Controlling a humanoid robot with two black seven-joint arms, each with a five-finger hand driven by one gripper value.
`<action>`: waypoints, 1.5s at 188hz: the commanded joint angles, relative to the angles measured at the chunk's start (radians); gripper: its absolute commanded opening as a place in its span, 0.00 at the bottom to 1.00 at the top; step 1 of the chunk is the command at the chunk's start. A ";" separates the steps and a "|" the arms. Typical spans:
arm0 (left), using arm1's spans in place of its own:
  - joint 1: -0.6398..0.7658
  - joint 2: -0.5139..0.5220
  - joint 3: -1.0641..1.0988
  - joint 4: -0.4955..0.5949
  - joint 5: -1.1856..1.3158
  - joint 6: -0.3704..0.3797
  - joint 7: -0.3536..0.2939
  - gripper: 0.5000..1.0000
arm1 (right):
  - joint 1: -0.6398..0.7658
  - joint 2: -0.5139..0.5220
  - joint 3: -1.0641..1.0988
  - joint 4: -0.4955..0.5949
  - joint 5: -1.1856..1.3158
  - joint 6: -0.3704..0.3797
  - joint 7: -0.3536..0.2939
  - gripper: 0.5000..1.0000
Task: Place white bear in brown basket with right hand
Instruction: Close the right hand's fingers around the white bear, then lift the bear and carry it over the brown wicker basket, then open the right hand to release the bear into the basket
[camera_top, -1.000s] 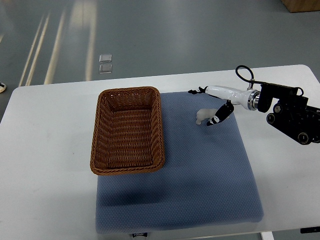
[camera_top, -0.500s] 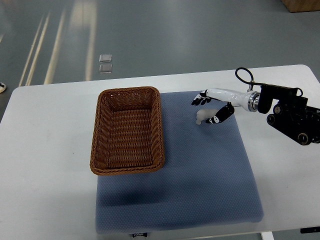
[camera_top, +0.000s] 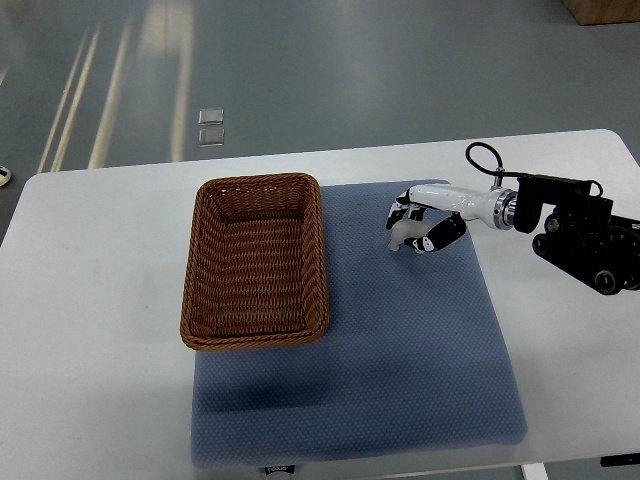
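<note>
The right hand (camera_top: 420, 224) reaches in from the right edge of the top view, its white forearm running leftward from a dark wrist assembly with a looped black cable. Its fingers (camera_top: 404, 210) curl down over the white bear (camera_top: 406, 233), with the thumb pressed against the bear's right side, so the hand is closed around the toy. The bear sits on the blue mat (camera_top: 400, 360), in the mat's far part and toward its right side; whether it is lifted clear of the mat or touching it cannot be told from this angle.

The brown basket (camera_top: 256, 261) stands to the left of the bear, apart from it, with a strip of bare mat between them. It is a rectangular wicker basket, upright, its right side resting over the mat's left edge and its left side on the white counter (camera_top: 90, 320). Nothing lies inside it.

The mat covers the middle of the counter, reaching to its near edge. Beyond the counter's far edge lies a grey floor (camera_top: 350, 70) with pale streaks of reflected light.
</note>
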 joint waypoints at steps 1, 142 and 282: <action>0.000 0.000 0.000 0.000 0.000 0.000 0.000 1.00 | 0.000 0.000 -0.011 -0.001 -0.001 0.000 0.003 0.13; 0.000 0.000 0.000 0.000 0.000 0.000 0.000 1.00 | 0.177 0.038 -0.015 0.057 0.014 -0.005 0.179 0.00; 0.000 0.000 0.000 0.000 0.000 0.000 0.000 1.00 | 0.220 0.366 -0.099 0.011 0.020 -0.011 0.082 0.84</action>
